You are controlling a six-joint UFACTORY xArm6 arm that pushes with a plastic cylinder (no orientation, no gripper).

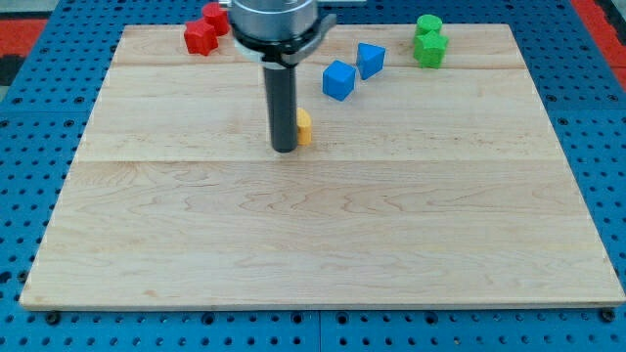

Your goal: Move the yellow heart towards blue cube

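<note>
Near the middle of the tabletop (323,244), a little towards the view's top, my tip (285,150) sits planted on the wood, the dark rod rising straight up to the grey mount at the view's top edge. Right beside it, on the view's right, peeks the yellow heart (304,126): most of it hides behind the rod, so only a small yellow sliver shows, and it looks pressed against the rod or just about touching. No pincer on this arm, so spread or pressed together does not apply; only the plain rod shows.

Up and to the view's right of the heart waits the blue cube (338,80), near but clearly apart from it. Just beyond that, further right and higher, sits a second blue block (371,60), wedge-like in shape, close to the cube.

Over at the view's top left, two red blocks (201,37) huddle together, one partly hidden by the arm's mount. At the top right, two green blocks (429,47) stand touching, one behind the other.
</note>
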